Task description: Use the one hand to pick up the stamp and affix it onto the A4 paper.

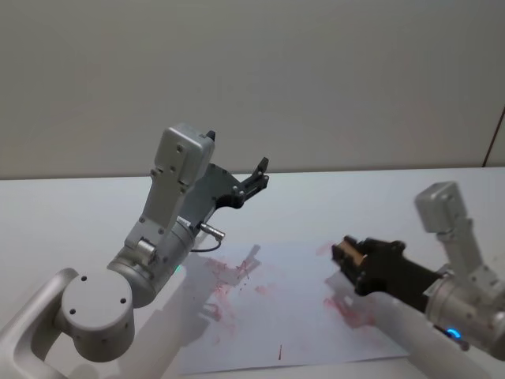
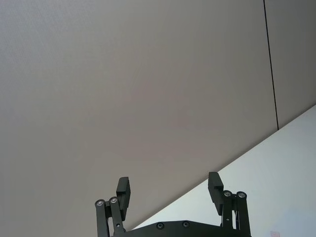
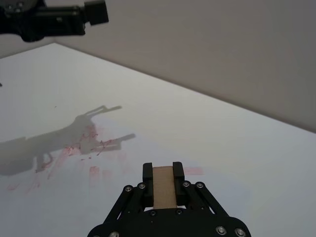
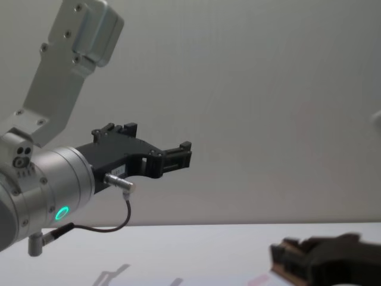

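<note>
Right now my R end effector (image 1: 344,253) is clamped on the stamp (image 3: 164,187), a brown block, over the right part of the A4 paper (image 1: 292,324), w/ red-pink smears (image 1: 229,284) across the sheet. Paper lies flat on the white counter (image 1: 71,209), plain grey-beige wall (image 1: 331,79) behind. My L end effector (image 2: 168,183) hangs raised above the paper's left side, fingers apart.
</note>
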`<state>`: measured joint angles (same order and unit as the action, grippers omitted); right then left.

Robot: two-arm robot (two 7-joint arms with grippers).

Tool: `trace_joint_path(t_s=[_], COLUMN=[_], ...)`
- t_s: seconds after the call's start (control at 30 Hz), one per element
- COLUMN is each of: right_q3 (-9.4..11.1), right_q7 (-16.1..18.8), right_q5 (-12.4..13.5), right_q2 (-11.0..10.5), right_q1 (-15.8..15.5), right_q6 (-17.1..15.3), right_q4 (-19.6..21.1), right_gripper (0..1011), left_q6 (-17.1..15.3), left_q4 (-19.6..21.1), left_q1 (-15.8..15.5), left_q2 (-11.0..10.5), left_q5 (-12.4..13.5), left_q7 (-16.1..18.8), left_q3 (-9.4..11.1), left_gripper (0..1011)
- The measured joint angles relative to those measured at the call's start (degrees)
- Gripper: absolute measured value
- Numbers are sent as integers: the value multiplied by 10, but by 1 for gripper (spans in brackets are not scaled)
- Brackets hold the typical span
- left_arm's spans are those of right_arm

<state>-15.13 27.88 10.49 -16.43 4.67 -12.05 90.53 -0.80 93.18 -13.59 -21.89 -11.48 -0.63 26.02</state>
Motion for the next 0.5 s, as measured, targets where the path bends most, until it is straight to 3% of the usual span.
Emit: trace_joint_path(t_s=[0.37,0.5], right_q3=[-29,-33], right_q7=[48,55], right_q5=[-43,-53], right_q2=[35,40], right_q1=[46,54], right_q6=[-5,-3], right_q4=[-90,-105], right_gripper=[218,218], left_q6=[0,0], left_q4=[0,0], left_q1=[0,0], left_q2=[0,0], left_q5=[0,0], left_q7=[0,0], left_q3=[0,0], left_gripper=[1001,1001])
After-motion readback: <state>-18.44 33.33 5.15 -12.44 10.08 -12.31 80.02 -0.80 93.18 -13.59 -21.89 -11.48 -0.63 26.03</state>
